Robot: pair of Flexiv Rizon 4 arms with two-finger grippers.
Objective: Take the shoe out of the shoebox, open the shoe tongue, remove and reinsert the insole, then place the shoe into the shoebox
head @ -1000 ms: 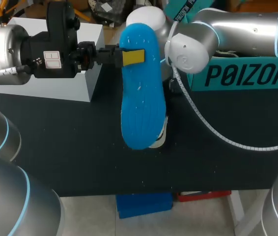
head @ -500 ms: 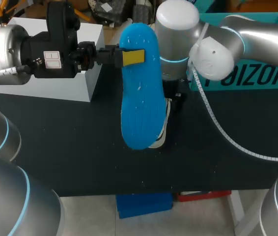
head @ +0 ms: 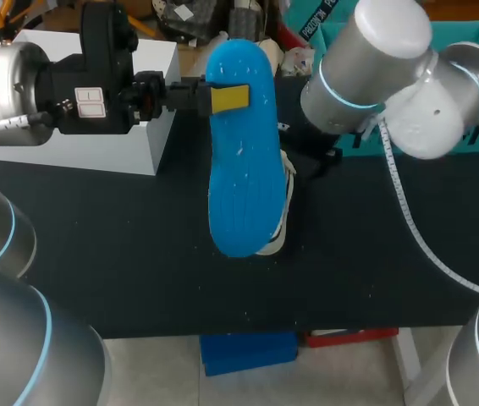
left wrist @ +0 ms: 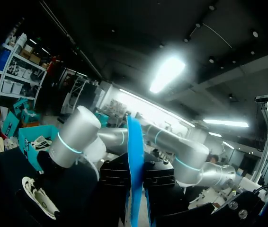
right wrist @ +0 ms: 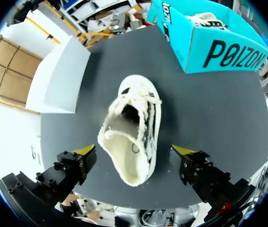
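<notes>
My left gripper [head: 222, 97] is shut on a blue insole [head: 241, 161] and holds it in the air over the table's middle. In the left wrist view the insole [left wrist: 135, 165] stands edge-on between the dark fingers. The white shoe [right wrist: 133, 127] lies upright on the black table [right wrist: 209, 113], its opening wide and its laces loose. My right gripper [right wrist: 134, 150] hangs open over the shoe's heel end, one yellow tip on each side and well clear of it. In the head view the shoe [head: 282, 211] only peeks out from under the insole.
The teal shoebox [right wrist: 219, 45] stands at the back right with another white shoe [right wrist: 205, 19] in it. A white box [head: 96, 127] sits at the back left under my left arm. My right arm [head: 375, 59] covers part of the shoebox in the head view.
My right gripper has opened wide and let go of the shoe, and the right hand has lifted. The left arm and the insole have not moved.
</notes>
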